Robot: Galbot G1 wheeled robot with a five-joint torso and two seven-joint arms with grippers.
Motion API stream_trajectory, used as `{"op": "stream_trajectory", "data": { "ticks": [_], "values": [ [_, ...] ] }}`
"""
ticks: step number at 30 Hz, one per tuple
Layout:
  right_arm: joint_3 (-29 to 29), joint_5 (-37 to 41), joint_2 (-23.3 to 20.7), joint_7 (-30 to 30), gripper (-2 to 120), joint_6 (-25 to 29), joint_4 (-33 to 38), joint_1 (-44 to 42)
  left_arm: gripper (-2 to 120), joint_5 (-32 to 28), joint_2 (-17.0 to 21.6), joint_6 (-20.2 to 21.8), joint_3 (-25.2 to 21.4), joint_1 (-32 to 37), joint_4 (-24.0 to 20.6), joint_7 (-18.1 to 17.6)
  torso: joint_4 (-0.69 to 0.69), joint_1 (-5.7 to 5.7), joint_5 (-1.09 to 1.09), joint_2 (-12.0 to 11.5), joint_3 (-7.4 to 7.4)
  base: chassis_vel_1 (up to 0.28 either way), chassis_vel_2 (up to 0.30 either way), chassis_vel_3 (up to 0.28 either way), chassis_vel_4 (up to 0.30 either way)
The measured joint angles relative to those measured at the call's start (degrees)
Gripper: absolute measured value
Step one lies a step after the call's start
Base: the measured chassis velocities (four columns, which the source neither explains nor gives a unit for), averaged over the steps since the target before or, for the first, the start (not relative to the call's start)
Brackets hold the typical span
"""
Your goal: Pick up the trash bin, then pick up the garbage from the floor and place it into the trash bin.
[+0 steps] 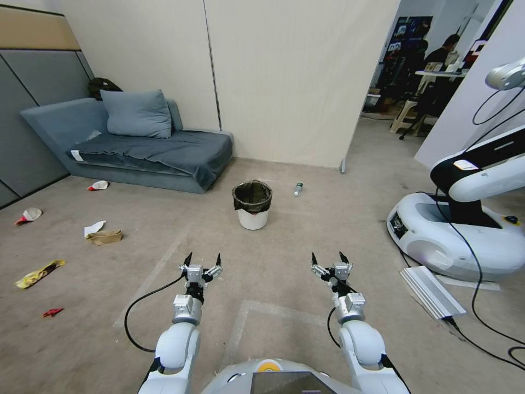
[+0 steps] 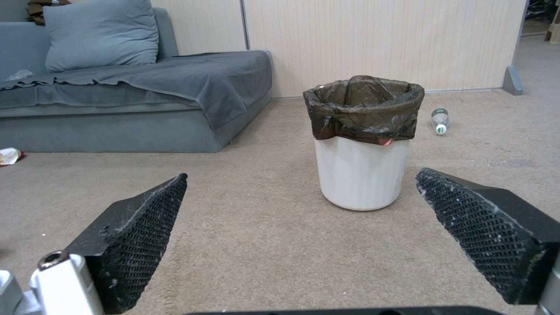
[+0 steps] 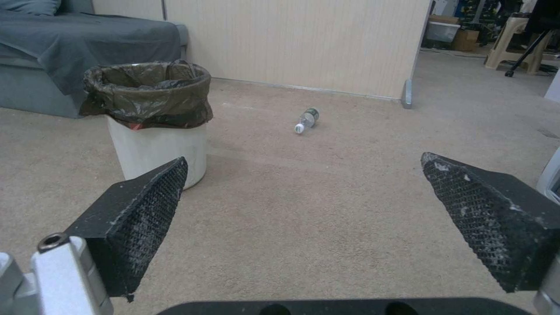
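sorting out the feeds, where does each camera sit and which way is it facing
Head view: on the robot's head, looking forward and down at the trash bin, sofa and floor litter; shows both arms, left gripper and right gripper open.
Left wrist view: low on the left wrist, facing the bin straight on between its fingers.
Right wrist view: low on the right wrist, facing floor and bottle, bin to one side, fingers framing.
All three views share the bin and bottle.

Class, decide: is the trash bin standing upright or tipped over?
Upright. The trash bin stands on its base on the carpet, liner-covered rim facing up, walls vertical.
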Motion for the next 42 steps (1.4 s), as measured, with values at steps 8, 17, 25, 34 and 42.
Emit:
{"op": "stream_trajectory", "data": {
  "ticks": [8, 17, 25, 34, 42],
  "values": [
    [0.0, 0.0, 0.0, 0.0, 100, 0.0, 0.0, 0.0, 100, 0.0, 0.0, 0.0, 0.0, 0.0, 0.0, 0.0, 0.0, 0.0, 0.0, 0.0, 0.0, 0.0, 0.0, 0.0, 0.0],
    [-0.3, -1.6, 1.2, 1.4, 100, -1.0, 6.0, -3.5, 100, 0.3, 0.3, 3.4, 0.5, 1.0, -4.2, -1.5, -0.01, 0.0, 0.01, 0.0, 0.0, 0.0, 0.0, 0.0, 0.0],
    [-1.3, -5.9, 4.3, 4.8, 100, -3.7, 20.6, -11.9, 100, 1.4, 1.3, 15.4, 2.1, 4.3, -18.2, -6.5, 0.0, 0.0, 0.0, 0.0, 0.0, 0.0, 0.0, 0.0, 0.0],
    [-2.0, -8.5, 6.2, 6.9, 100, -5.4, 29.2, -17.1, 100, 2.5, 2.2, 26.2, 3.7, 7.5, -29.0, -10.8, 0.0, 0.0, 0.03, 0.0, 0.0, 0.0, 0.0, 0.0, 0.0],
    [-2.4, -8.6, 6.2, 5.8, 100, 1.7, 26.2, -17.0, 100, 3.4, 2.2, 26.6, 5.0, 8.3, -29.2, -9.4, 0.0, 0.0, 0.0, 0.0, 0.0, 0.0, 0.0, 0.0, 0.0]
  ]
}}
